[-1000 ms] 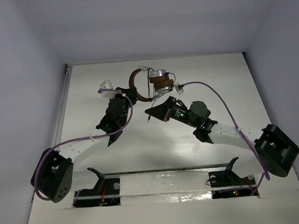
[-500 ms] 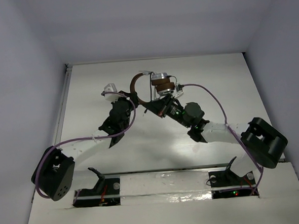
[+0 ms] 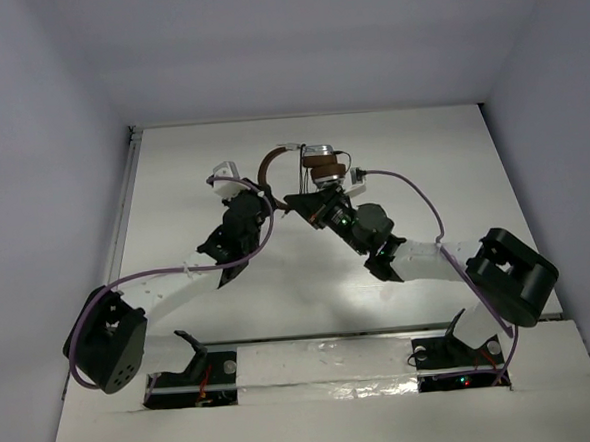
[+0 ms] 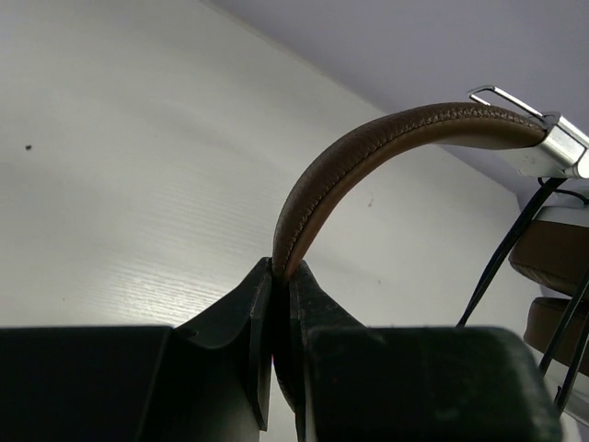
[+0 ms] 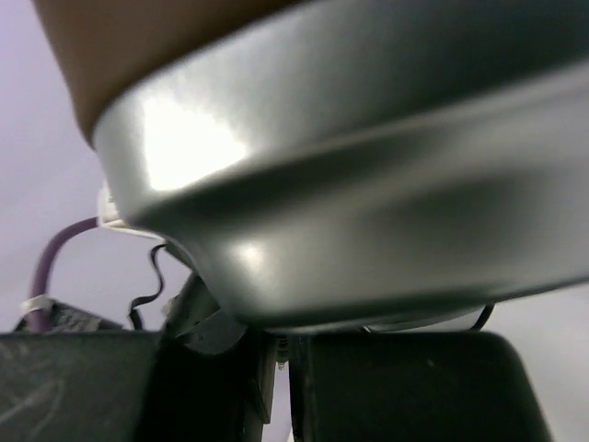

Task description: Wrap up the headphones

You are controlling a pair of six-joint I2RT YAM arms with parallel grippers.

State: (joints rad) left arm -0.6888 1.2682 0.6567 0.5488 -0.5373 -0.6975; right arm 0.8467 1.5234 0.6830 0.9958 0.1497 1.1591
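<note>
The headphones are over the far middle of the desk, closer to its far edge than to its near one, between the left gripper and the right gripper.

In the left wrist view we see the brown headband rise out of the left gripper and arch up to the right. That gripper is clenched on the band partway along, pinching it edge-on between the two jaws. A silver metal slider sits at the band's upper end. Below it, strands of the thin dark cord run down past two brown ear pads at the right edge of that view.

From above, the ear cups lie to the right of the headband, one against the other, and the right gripper comes in at them from the near right.

In the right wrist view a silver ear cup fills most of the picture just above the fingertips, with a brown pad on its upper left. The right jaws stand close together with only a thin slit between them. We cannot tell whether they hold anything or touch the cup.

A purple cable arcs back from the right wrist along the arm.

The headphones do not rest on the desk.
</note>
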